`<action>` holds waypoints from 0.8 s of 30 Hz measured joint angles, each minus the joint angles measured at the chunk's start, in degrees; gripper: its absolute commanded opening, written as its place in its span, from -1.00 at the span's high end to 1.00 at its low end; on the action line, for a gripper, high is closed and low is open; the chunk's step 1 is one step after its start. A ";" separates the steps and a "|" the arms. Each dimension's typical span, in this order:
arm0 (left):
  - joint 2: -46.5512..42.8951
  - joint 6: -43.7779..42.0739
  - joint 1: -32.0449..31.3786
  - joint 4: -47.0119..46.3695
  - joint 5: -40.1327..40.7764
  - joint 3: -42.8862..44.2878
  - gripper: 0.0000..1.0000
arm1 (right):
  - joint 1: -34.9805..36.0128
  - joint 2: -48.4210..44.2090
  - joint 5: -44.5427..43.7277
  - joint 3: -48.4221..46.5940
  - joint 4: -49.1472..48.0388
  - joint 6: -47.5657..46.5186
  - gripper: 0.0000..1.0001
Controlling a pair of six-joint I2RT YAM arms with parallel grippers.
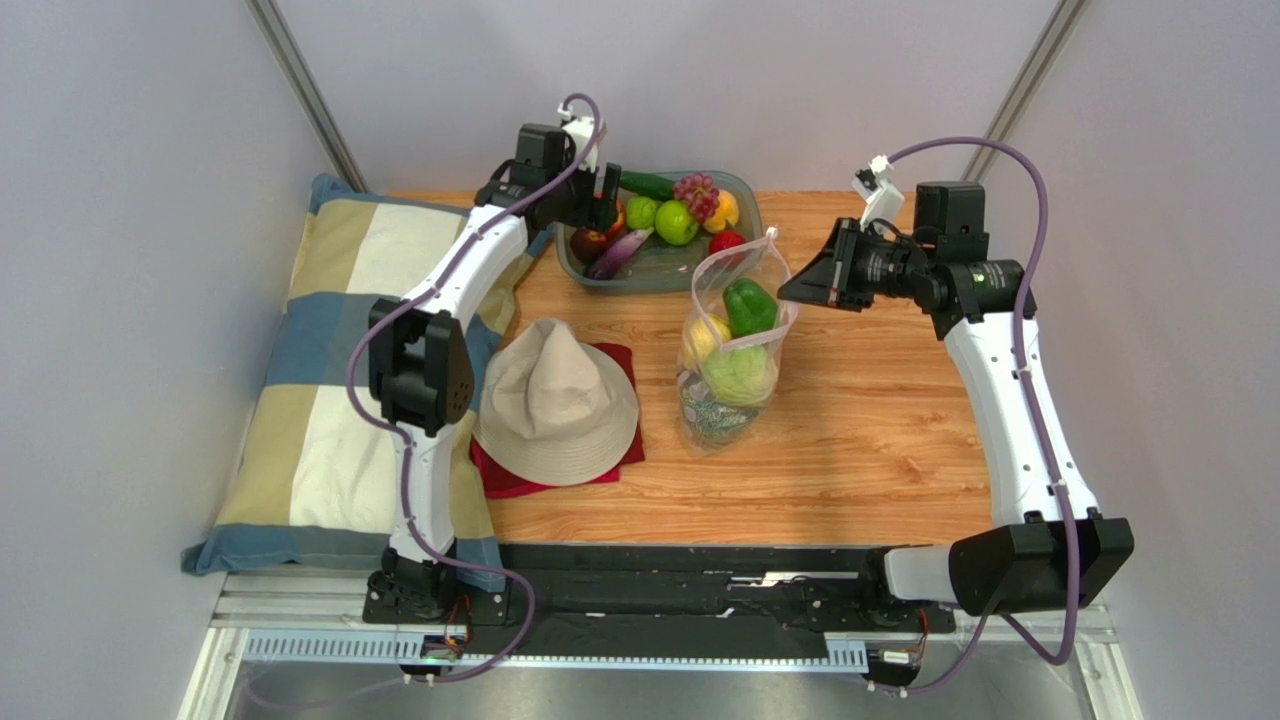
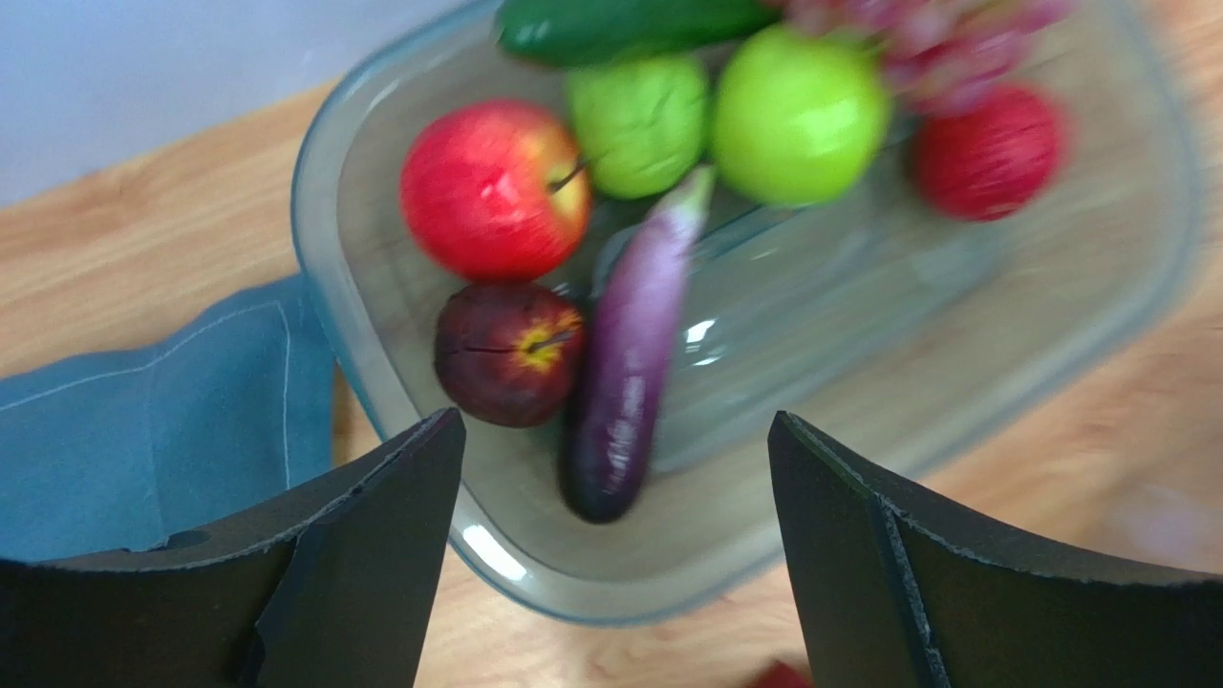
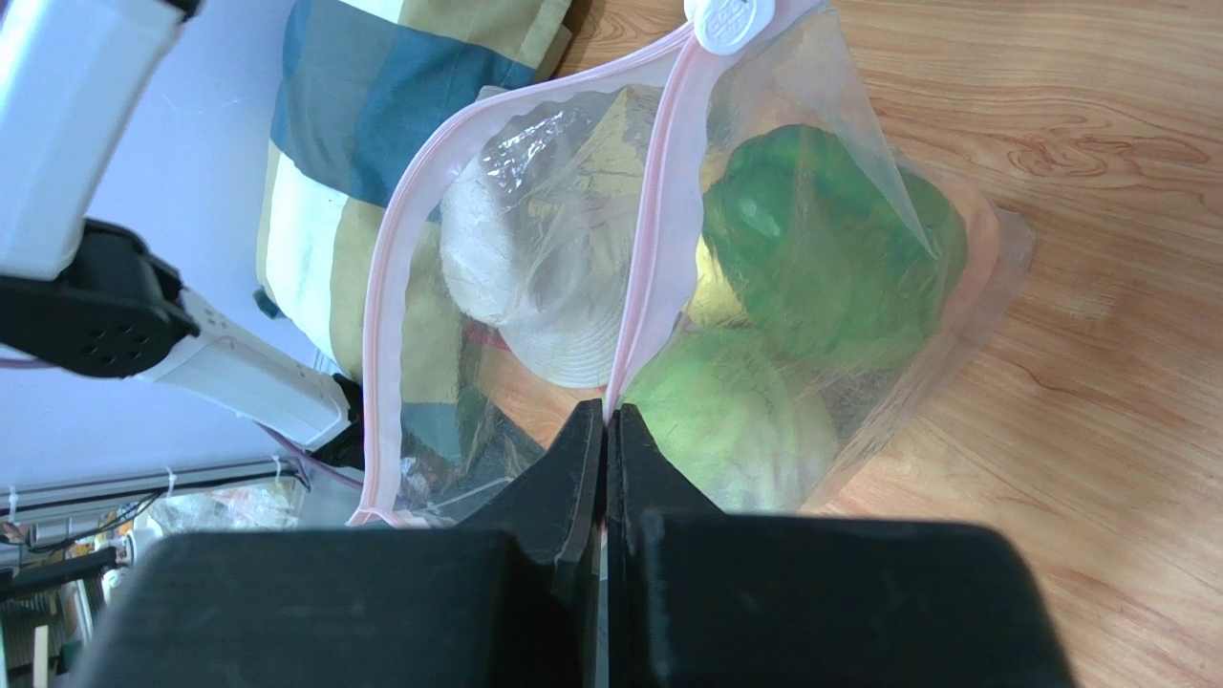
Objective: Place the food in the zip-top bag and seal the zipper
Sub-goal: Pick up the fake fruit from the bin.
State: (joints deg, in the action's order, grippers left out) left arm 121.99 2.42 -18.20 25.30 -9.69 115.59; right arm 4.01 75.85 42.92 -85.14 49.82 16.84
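The clear zip-top bag [image 1: 732,353] stands on the table with green food and a yellow piece inside; its mouth gapes open. My right gripper [image 3: 605,423] is shut on the pink zipper strip [image 3: 649,244] at one side of the mouth and holds it up. The white slider [image 3: 729,20] sits at the strip's far end. My left gripper [image 2: 615,473] is open and empty above the near rim of the grey bowl [image 2: 431,488]. Just ahead of it lie a purple eggplant [image 2: 632,359], a dark peach [image 2: 505,351], a red apple [image 2: 491,187] and green fruits [image 2: 797,115].
A beige hat [image 1: 556,398] lies on a red cloth [image 1: 519,477] left of the bag. A checked pillow [image 1: 323,390] lies along the table's left edge. Grapes [image 1: 696,192] and a cucumber [image 1: 649,183] also sit in the bowl [image 1: 661,273].
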 measured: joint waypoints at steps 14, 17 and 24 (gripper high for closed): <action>12.83 -8.85 0.20 -1.62 7.13 4.28 -0.65 | 0.00 1.01 0.00 -0.61 0.07 -0.17 1.00; 14.27 -9.84 0.20 -1.95 7.26 5.38 -0.63 | 0.00 1.01 0.00 -0.76 0.02 -0.17 1.00; 18.82 -10.40 0.20 -1.99 7.28 9.81 -0.33 | 0.00 1.92 0.02 -1.27 0.00 -0.15 1.00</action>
State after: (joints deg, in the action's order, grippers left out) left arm 140.81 -7.99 -18.00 23.31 -2.42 125.40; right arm 4.01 77.78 42.94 -86.41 49.82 16.69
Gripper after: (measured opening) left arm 0.738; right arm 0.010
